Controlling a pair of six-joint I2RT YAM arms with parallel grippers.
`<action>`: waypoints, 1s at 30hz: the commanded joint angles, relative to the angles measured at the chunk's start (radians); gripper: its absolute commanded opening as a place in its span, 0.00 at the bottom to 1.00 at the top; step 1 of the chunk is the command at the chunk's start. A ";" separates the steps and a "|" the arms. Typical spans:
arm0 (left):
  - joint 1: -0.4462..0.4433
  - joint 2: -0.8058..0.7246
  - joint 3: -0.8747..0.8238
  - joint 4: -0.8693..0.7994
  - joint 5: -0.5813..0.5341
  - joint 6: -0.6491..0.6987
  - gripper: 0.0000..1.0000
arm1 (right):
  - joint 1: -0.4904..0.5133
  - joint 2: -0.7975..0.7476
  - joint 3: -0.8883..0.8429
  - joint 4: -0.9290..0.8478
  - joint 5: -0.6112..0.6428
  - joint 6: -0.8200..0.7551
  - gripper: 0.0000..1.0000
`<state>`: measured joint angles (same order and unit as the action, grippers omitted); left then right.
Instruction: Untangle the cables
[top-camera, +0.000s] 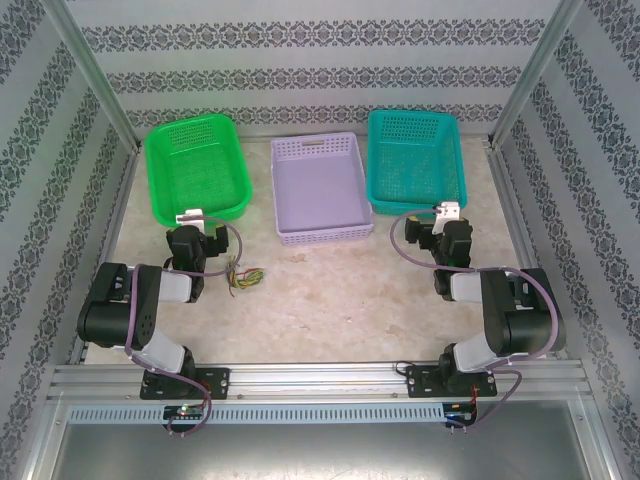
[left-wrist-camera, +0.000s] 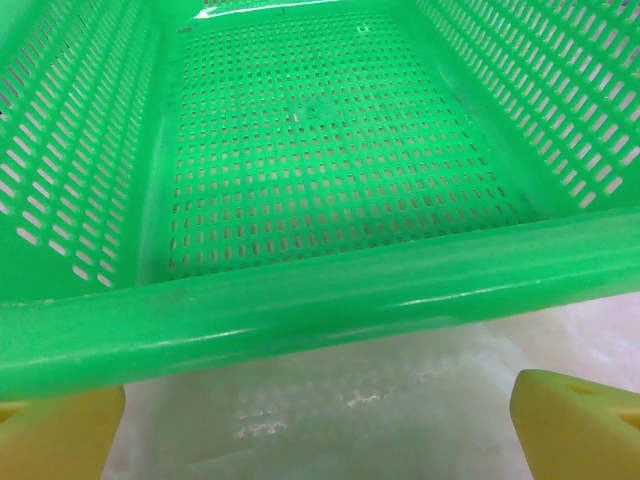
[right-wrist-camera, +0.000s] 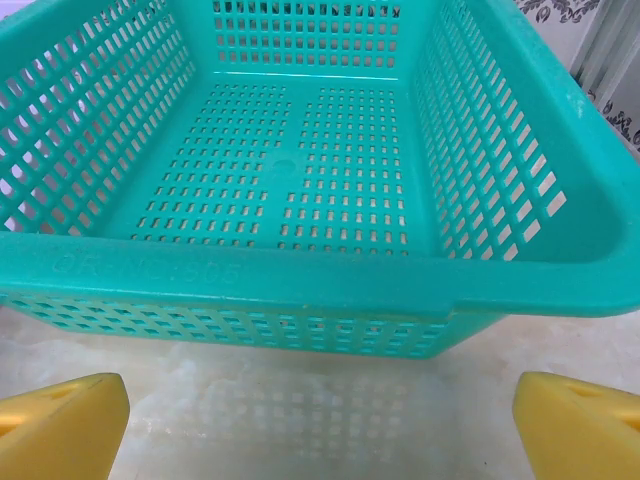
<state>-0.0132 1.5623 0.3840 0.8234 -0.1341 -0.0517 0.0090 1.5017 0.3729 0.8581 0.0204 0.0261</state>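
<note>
Left claw (left-wrist-camera: 320, 440) and right claw (right-wrist-camera: 320, 425) both gape wide, flanking the lilac basket (top-camera: 322, 237), with tangled cables (top-camera: 243, 277) on the worktop (top-camera: 330, 290) near-left of it.

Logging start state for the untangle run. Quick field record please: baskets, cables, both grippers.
green basket: far left, empty
purple basket: far centre, empty
teal basket: far right, empty
cables: one small bunch on the table, nearer than the green basket, beside the left arm, in no basket
left gripper: open, holding nothing, facing the green basket's near rim
right gripper: open, holding nothing, facing the teal basket's near rim
contact with cables: none
</note>
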 joint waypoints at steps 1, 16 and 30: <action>-0.004 -0.003 0.012 0.038 0.008 0.015 0.99 | 0.002 0.007 0.015 0.030 -0.005 0.000 0.98; -0.005 -0.003 0.013 0.037 0.009 0.016 1.00 | 0.003 0.008 0.016 0.027 -0.005 0.000 0.98; -0.046 -0.411 0.164 -0.516 -0.243 -0.122 1.00 | 0.083 -0.341 0.016 -0.152 0.165 -0.041 0.98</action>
<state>-0.0322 1.3422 0.4232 0.5812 -0.2089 -0.0826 0.0422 1.3121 0.3729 0.7464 0.0883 0.0196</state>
